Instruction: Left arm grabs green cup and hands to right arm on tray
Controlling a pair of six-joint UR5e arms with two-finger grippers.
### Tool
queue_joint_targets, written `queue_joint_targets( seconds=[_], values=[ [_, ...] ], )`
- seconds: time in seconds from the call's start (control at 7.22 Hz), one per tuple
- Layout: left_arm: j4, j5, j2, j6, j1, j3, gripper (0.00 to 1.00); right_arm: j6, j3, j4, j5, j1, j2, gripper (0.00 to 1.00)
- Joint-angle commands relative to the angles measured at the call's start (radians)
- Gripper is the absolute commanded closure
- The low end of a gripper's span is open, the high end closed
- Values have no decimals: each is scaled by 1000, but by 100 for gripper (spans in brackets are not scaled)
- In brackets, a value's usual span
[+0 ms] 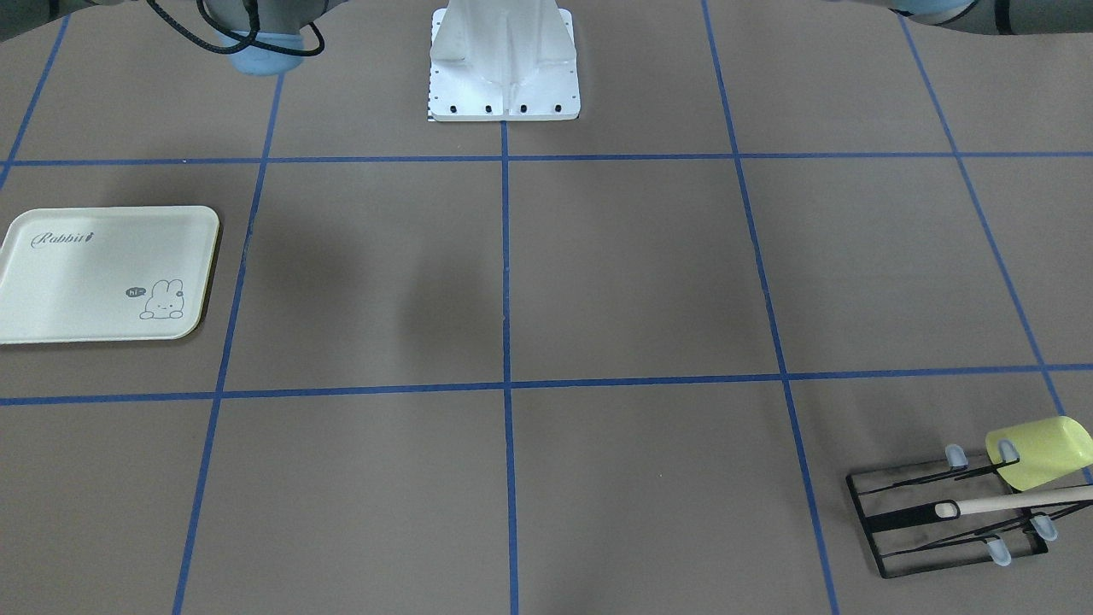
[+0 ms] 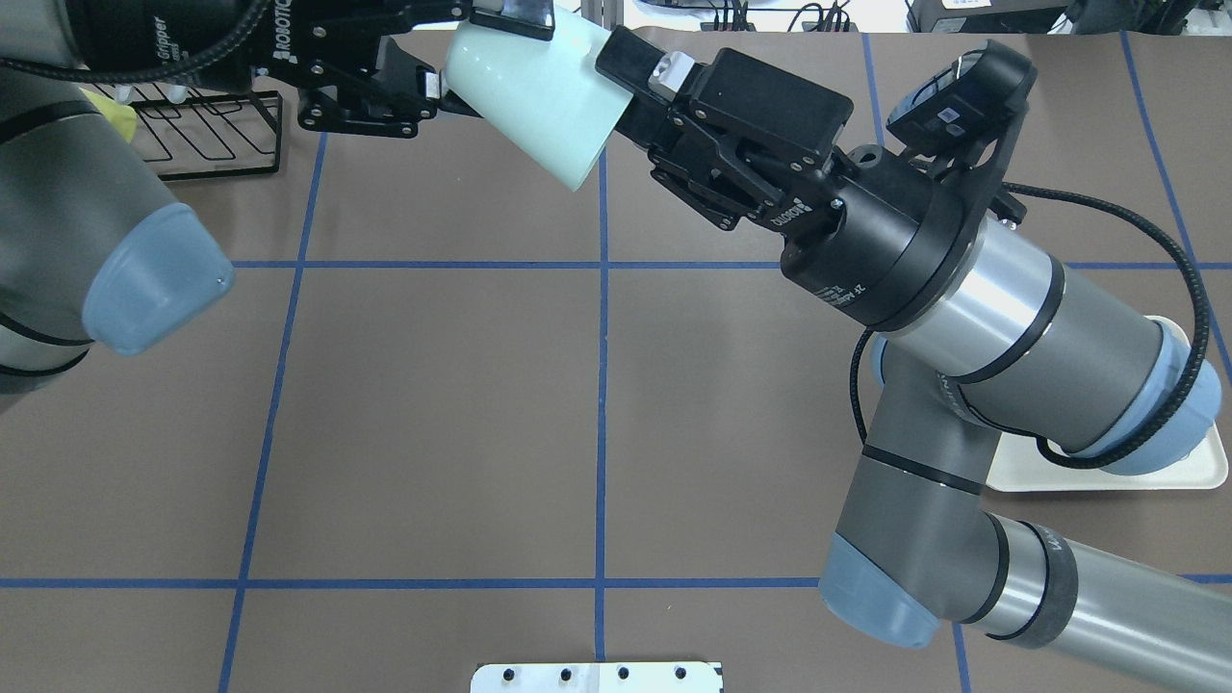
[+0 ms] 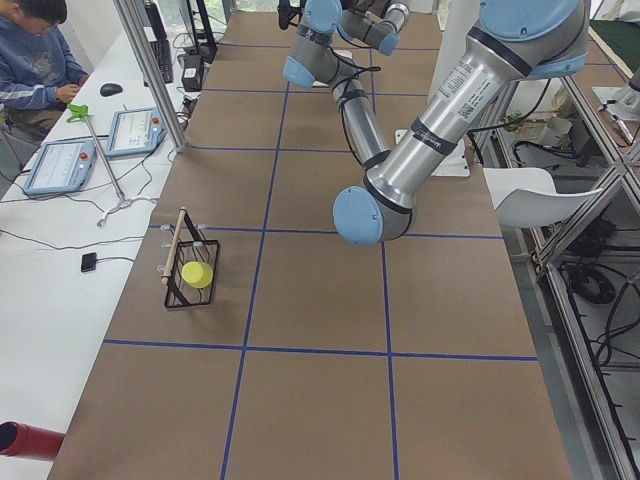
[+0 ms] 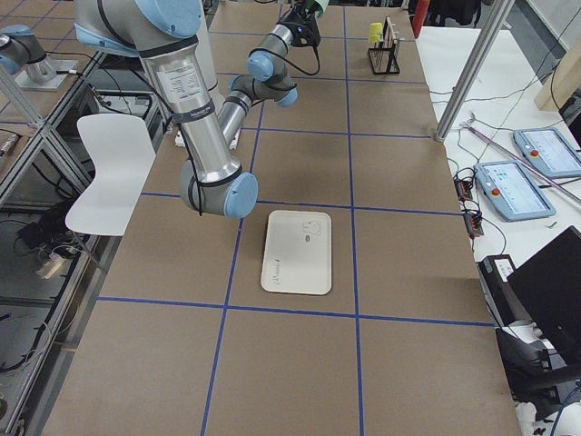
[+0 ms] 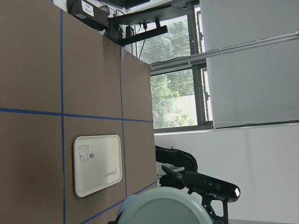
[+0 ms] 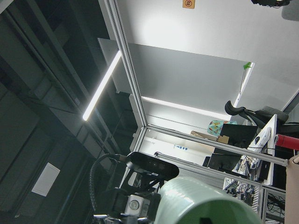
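The pale mint-green cup (image 2: pixel 529 91) hangs tilted in the air above the far middle of the table. My left gripper (image 2: pixel 472 53) is shut on its narrow base end. My right gripper (image 2: pixel 608 106) comes in from the right, its jaws around the wide rim end. Its upper finger (image 2: pixel 626 56) lies against the cup's side and the lower finger is hidden, so I cannot tell whether it is clamped. The cup fills the bottom of the left wrist view (image 5: pixel 163 207) and of the right wrist view (image 6: pixel 205 200). The cream Rabbit tray (image 1: pixel 102 273) lies flat with nothing on it, partly under my right arm (image 2: pixel 1193 472).
A black wire rack (image 1: pixel 948 512) holds a yellow-green cup (image 1: pixel 1037 448) and a wooden stick (image 1: pixel 1016 500) at the far corner on my left side. The white robot base (image 1: pixel 504 68) stands at the table's near edge. Blue tape lines grid the brown tabletop.
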Motion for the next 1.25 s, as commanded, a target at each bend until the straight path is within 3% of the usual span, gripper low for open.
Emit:
queue_joint_targets(
  seconds=[0.0, 0.69, 0.83, 0.97, 1.11],
  values=[
    [1, 1, -2, 0, 0, 1, 100, 0, 5, -13, 3, 0, -1, 52],
    [3, 1, -4, -1, 0, 1, 97, 0, 8, -13, 4, 0, 0, 79],
    [1, 1, -18, 9, 0, 14, 1, 3, 12, -10, 7, 0, -1, 88],
    [6, 0, -25, 35, 0, 23, 0, 5, 19, -10, 6, -2, -3, 100],
    [7, 0, -24, 99, -1, 32, 0, 6, 24, -11, 4, -2, -4, 100]
  ],
)
